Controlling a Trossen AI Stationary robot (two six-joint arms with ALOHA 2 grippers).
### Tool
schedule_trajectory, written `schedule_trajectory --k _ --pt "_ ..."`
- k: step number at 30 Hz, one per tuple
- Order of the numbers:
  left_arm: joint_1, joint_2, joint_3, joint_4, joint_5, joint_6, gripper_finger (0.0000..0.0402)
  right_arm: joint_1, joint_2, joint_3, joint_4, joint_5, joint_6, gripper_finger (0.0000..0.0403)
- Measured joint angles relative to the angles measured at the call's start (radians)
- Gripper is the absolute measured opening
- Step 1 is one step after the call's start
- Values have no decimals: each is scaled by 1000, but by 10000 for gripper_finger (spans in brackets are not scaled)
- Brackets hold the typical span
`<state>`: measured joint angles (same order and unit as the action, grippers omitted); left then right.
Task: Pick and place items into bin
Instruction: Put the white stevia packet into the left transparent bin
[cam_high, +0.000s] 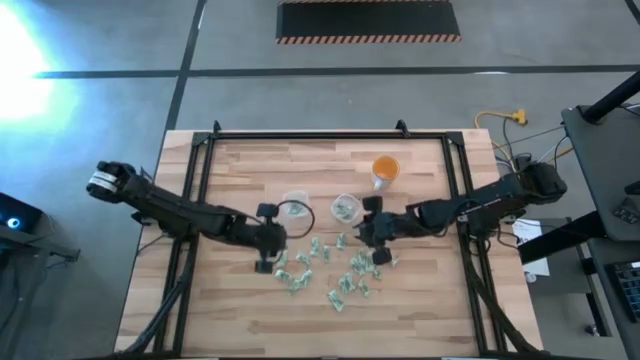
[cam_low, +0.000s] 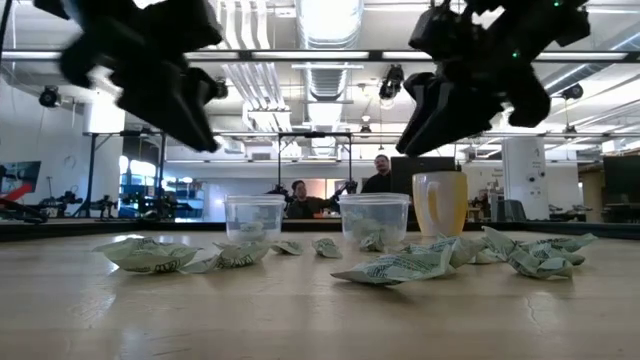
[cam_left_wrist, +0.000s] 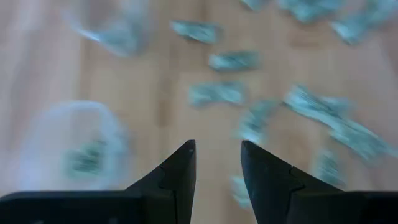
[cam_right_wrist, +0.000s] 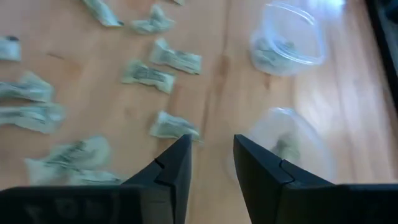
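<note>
Several tiny pale green-and-white wrapper pieces (cam_high: 335, 268) lie scattered on the wooden table (cam_high: 230, 320), between and in front of the arms. Two clear plastic cups (cam_high: 295, 212) (cam_high: 346, 208) stand upright behind them, each with pieces inside; no bin other than these cups shows. My left gripper (cam_high: 268, 252) (cam_left_wrist: 217, 144) hovers open above the pile's left end, beside the left cup (cam_left_wrist: 74, 146). My right gripper (cam_high: 377, 243) (cam_right_wrist: 211, 138) hovers open above the pile's right end, close to the right cup (cam_right_wrist: 287, 144). Nothing is between either pair of fingers.
An orange cup (cam_high: 384, 170) stands upright at the far right of the table, behind the right gripper. Black frame rails (cam_high: 200, 180) run along the table's left, right and far sides. Bare wood lies toward the near edge (cam_high: 330, 335). People show in the room beyond (cam_low: 380, 172).
</note>
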<state>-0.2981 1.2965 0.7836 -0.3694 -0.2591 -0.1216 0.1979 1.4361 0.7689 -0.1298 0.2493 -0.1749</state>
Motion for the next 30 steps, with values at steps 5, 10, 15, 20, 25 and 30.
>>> schedule_trajectory --k 5,10,15,20,25,30 --pt "-77 15 0 -16 25 -56 112 58 3 -16 -29 0 72 98" --pt "-90 60 -6 4 23 -103 112 95 3 -47 -25 3 136 89" --pt "-87 130 -5 49 40 -109 112 104 3 -77 -9 4 164 81" --pt "-83 173 0 51 46 -129 112 103 3 -84 -8 6 169 74" --pt "-64 190 0 36 46 -255 112 103 3 -85 -6 6 169 68" --pt "-62 205 -1 37 44 -387 112 103 3 -85 -5 6 169 70"
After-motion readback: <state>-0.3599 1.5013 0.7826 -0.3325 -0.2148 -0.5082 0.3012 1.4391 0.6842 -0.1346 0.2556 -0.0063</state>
